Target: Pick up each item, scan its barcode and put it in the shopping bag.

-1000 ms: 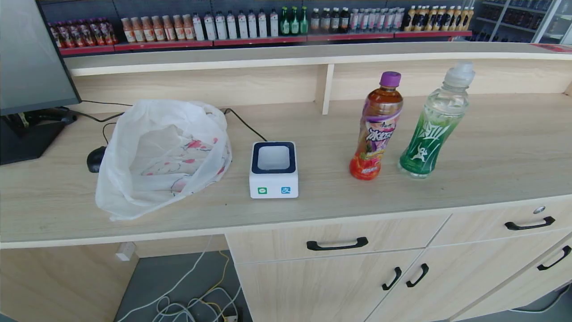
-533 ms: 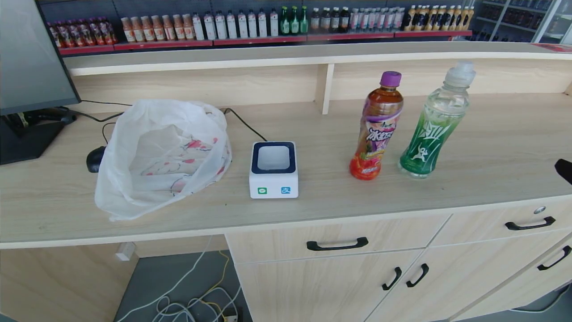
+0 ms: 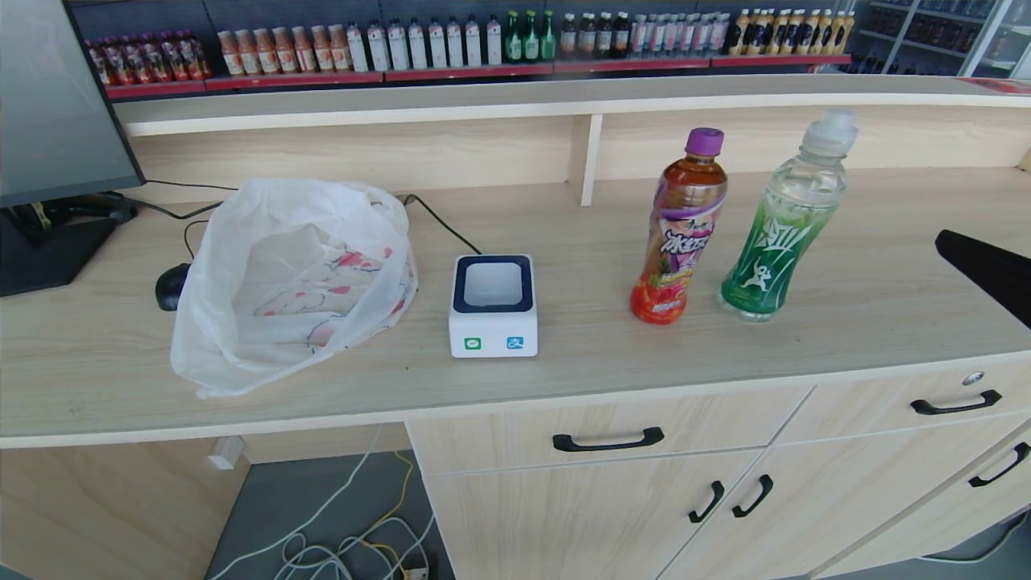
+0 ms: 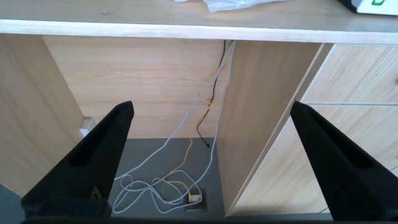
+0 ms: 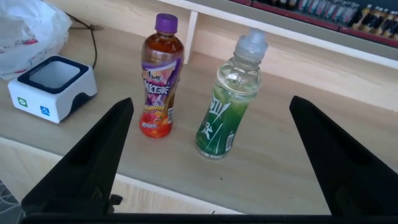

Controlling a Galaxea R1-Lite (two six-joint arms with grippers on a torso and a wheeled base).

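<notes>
**Status: right hand [image 5: 211,102] and left hand [image 4: 212,106] wide open and empty, 2 bottles not yet picked**

- Worktop [image 3: 886,266]: light wood, carries everything below.
- Monitor [image 3: 56,97]: far left end of the worktop, on a dark stand.
- Bag [image 3: 290,282]: white plastic with red print, slumped left of centre, mouth open. Can't tell if anything is inside.
- Right hand: above the worktop's front edge at the right end, facing both bottles. Fingers spread full width, nothing between them. In the head view 1 dark finger [image 3: 987,270] shows at the right border, well apart from the green bottle [image 3: 777,221].
- Left hand: below worktop level, facing the open bay under it, where cables [image 4: 168,180] lie on the floor. Fingers spread just as wide, nothing held.
- Green bottle: upright, clear cap, right of centre.
- Tea bottle [image 3: 681,229]: upright, purple cap, just beside the green bottle on its left, not touching.
- Scanner [image 3: 493,304]: white box with a dark-framed top window, between the bag and the tea bottle, cable running back behind the bag.
- Mouse [image 3: 171,286]: black, at the bag's left side, partly hidden by it.
</notes>
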